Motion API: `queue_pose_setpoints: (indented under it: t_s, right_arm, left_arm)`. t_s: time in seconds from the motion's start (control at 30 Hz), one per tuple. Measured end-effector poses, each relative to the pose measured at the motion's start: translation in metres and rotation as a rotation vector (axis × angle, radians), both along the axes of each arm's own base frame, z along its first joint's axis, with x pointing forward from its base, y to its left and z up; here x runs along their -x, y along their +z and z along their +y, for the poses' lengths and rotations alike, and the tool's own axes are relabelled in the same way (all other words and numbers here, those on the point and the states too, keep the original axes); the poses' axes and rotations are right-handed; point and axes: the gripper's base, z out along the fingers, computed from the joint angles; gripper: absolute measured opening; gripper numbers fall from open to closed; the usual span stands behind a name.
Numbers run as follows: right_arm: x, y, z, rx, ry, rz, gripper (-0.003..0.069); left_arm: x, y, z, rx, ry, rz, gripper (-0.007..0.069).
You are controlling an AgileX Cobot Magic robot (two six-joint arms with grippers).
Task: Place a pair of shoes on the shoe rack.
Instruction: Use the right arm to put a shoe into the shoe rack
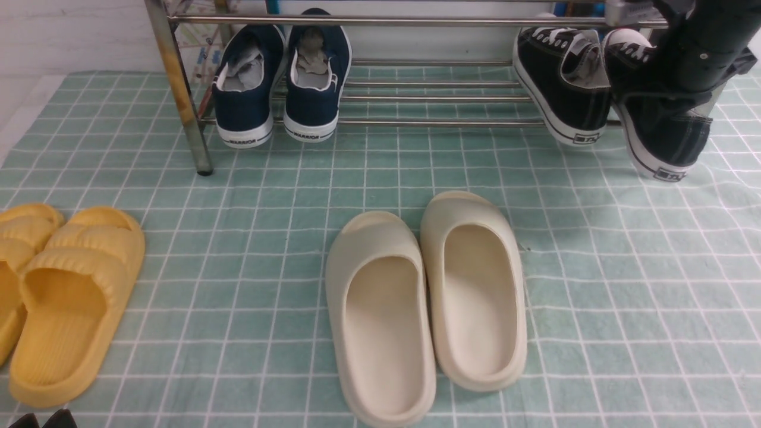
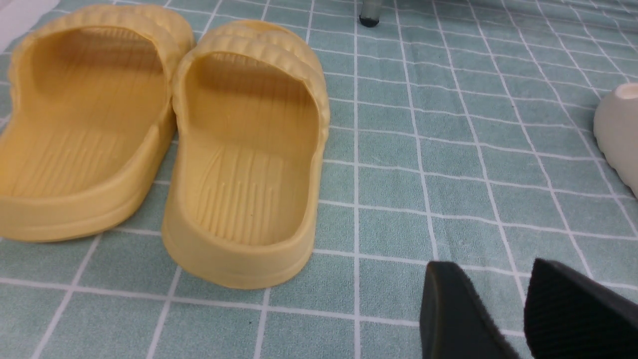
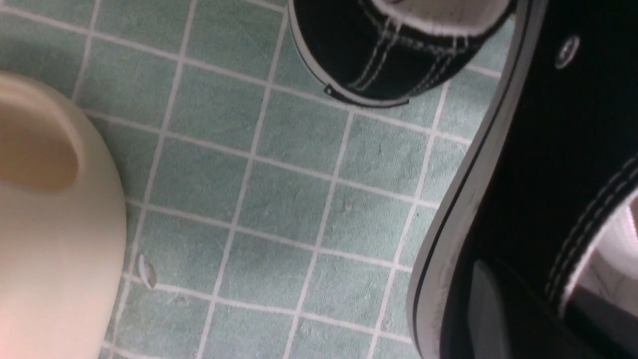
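The chrome shoe rack (image 1: 416, 123) spans the back of the front view. One black sneaker (image 1: 562, 83) lies tilted on its rails at the right, heel over the front rail; the right wrist view also shows it (image 3: 384, 55). Beside it, the second black sneaker (image 1: 666, 137) hangs heel-down in front of the rack. My right gripper (image 1: 684, 98) is shut on its side wall (image 3: 548, 149), one finger (image 3: 486, 309) outside and one inside. My left gripper (image 2: 498, 284) hangs open and holds nothing, low over the cloth, to the right of the yellow slides.
Navy slip-ons (image 1: 279, 83) sit on the rack's left part, beside a rust-stained leg (image 1: 178, 89). Cream slides (image 1: 428, 297) lie mid-cloth and yellow slides (image 1: 65, 297) at the near left. A green checked cloth (image 1: 624, 267) covers the floor.
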Motion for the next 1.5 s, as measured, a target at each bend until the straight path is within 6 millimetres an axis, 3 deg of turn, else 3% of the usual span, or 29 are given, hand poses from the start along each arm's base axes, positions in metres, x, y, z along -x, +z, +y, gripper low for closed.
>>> queue_pose_setpoints:
  t_s: [0.2, 0.67, 0.97, 1.2, 1.5]
  right_arm:
    - [-0.019, -0.013, 0.001, 0.013, 0.023, -0.036, 0.0017]
    - [-0.036, -0.008, 0.0, 0.048, 0.038, -0.178, 0.0017]
    - [-0.037, -0.011, 0.0, 0.106, 0.151, -0.175, 0.0017]
    - [-0.035, -0.01, 0.008, 0.008, 0.305, -0.185, 0.0017]
    - [-0.036, -0.009, 0.007, 0.04, 0.284, -0.195, 0.0017]
  left_arm:
    - [0.0, 0.0, 0.0, 0.0, 0.0, 0.0, 0.0237]
    - [0.0, 0.0, 0.0, 0.0, 0.0, 0.0, 0.0237]
    - [0.0, 0.0, 0.0, 0.0, 0.0, 0.0, 0.0237]
    - [0.0, 0.0, 0.0, 0.0, 0.0, 0.0, 0.0237]
    - [0.0, 0.0, 0.0, 0.0, 0.0, 0.0, 0.0237]
